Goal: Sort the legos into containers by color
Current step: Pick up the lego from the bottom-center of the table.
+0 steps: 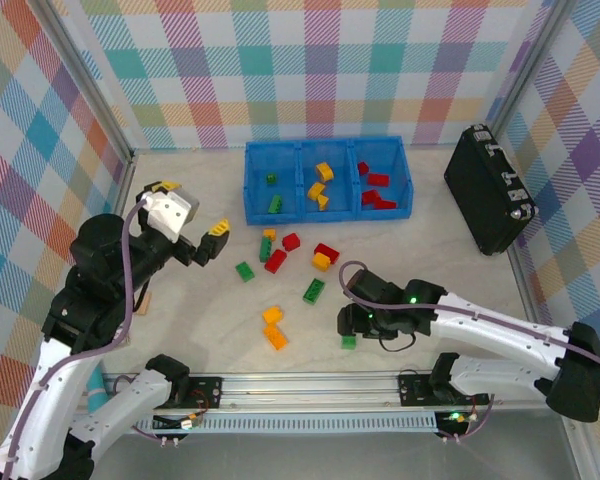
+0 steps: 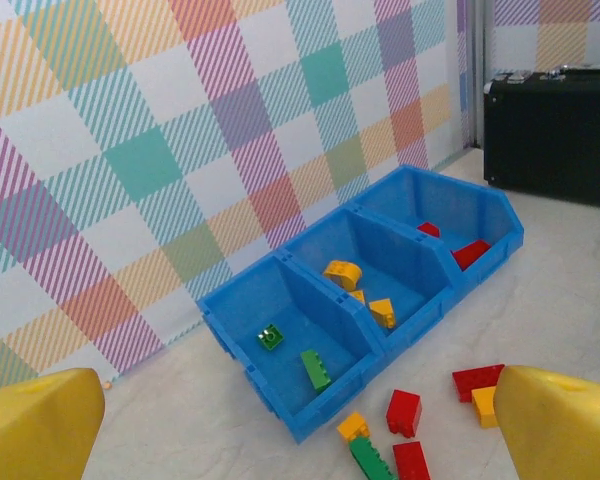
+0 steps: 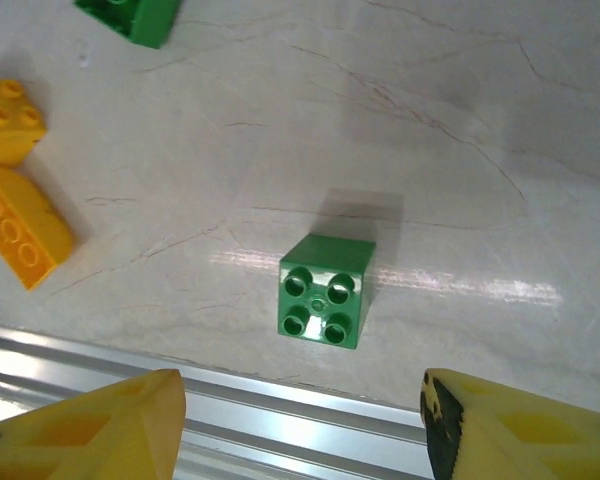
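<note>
Lego [image 3: 325,290], green and square, loose on the table [image 3: 480,150] below the released right hand [image 3: 300,400]; left hand [image 2: 298,400] released, empty.

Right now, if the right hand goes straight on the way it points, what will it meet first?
Most likely the single green lego on the table: it sits just ahead of the right hand, about centred between its spread fingers. Depth is hard to judge here.

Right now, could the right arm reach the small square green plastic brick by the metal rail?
Probably yes: the right gripper hangs just over that square green brick, jaws apart, with nothing lying between.
</note>
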